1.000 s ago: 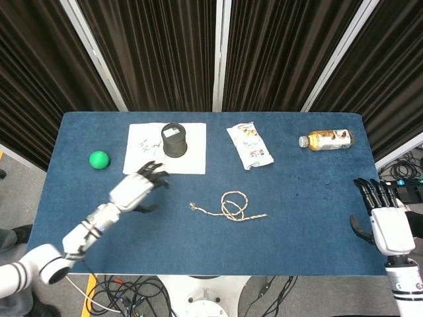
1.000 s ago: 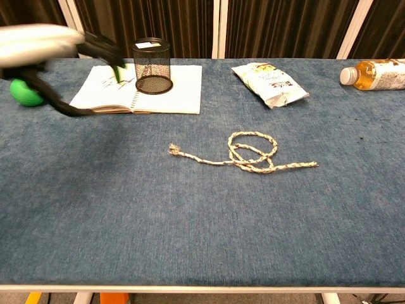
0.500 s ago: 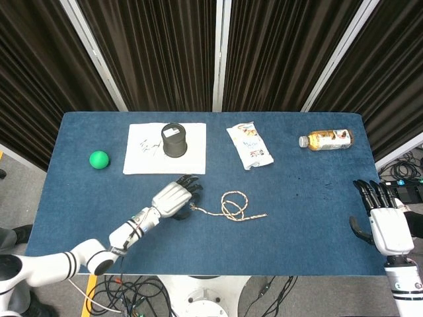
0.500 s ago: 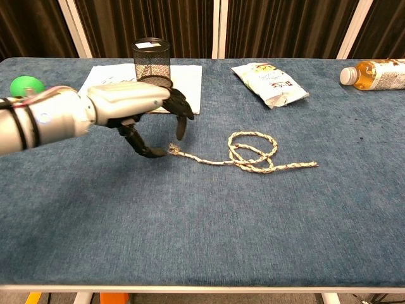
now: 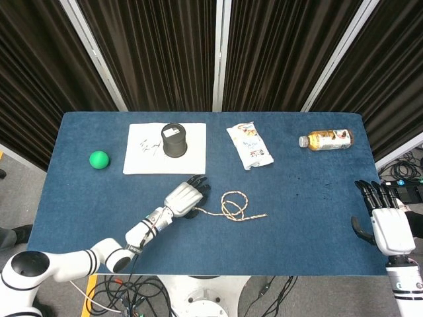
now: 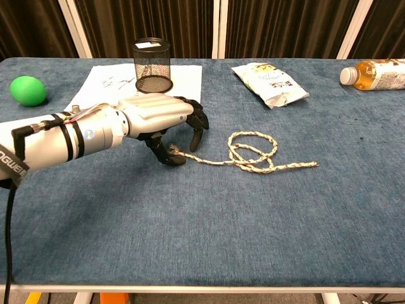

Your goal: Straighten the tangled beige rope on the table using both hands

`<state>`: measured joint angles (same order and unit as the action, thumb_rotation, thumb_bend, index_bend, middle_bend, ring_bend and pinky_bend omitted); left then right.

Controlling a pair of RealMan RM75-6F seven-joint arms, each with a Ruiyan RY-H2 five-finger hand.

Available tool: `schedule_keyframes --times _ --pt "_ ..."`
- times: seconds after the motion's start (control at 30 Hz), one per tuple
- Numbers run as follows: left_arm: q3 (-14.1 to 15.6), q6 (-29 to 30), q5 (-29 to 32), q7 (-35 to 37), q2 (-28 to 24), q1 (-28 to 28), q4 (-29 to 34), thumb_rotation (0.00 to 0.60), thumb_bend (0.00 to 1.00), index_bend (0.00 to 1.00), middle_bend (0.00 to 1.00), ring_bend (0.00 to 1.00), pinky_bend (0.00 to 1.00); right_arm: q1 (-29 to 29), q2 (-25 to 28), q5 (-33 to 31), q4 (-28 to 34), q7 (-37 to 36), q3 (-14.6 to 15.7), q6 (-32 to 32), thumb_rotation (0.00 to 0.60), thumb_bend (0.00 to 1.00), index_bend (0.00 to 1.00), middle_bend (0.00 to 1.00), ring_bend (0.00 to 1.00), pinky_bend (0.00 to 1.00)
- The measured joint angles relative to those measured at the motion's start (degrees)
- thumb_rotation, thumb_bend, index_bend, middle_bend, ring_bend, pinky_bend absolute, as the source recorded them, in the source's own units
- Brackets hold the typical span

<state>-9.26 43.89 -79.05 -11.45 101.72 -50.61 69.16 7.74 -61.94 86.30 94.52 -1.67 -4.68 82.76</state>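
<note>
The beige rope (image 5: 234, 206) lies mid-table with a double loop in its middle (image 6: 253, 152). One straight tail runs left to a frayed end and a shorter tail points right. My left hand (image 5: 185, 197) arches over the frayed left end (image 6: 158, 117). Its thumb tip touches the table right beside that end, and the fingers are spread above the rope, not closed on it. My right hand (image 5: 386, 224) hangs at the table's right edge with fingers apart, holding nothing. It is far from the rope and absent from the chest view.
A black mesh cup (image 5: 175, 140) stands on a white notebook (image 5: 142, 155) at the back left. A green ball (image 5: 98, 159) lies further left. A snack bag (image 5: 250, 145) and a bottle (image 5: 326, 139) on its side lie along the back.
My left hand has swept from the notebook area rightward and down to the rope's frayed left end. The rope and my right hand have not moved.
</note>
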Motion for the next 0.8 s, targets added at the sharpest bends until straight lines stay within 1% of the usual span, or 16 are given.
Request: schedule_keyframes --times 0.33,0.53,0.8 --pt "0.78 -0.10 1.01 0.13 -0.18 -0.55 0.61 0.600 0.30 0.52 0.17 0.00 0.00 -0.02 -0.06 -0.34 0.01 0.12 -0.03 -0.14 0.600 0.36 0.04 0.08 0.00 0.00" --pt "1.14 -0.14 1.62 -0.02 -0.08 -0.86 0.43 0.600 0.37 0.55 0.17 0.00 0.00 -0.08 -0.03 -0.52 0.07 0.19 -0.04 -0.15 0.600 0.36 0.04 0.08 0.00 0.00" --pt "1.65 1.36 1.56 0.41 -0.84 -0.37 1.34 0.600 0.41 0.58 0.18 0.00 0.00 0.04 0.04 -0.18 0.16 0.23 0.05 -0.28 0.600 0.36 0.04 0.08 0.00 0.00"
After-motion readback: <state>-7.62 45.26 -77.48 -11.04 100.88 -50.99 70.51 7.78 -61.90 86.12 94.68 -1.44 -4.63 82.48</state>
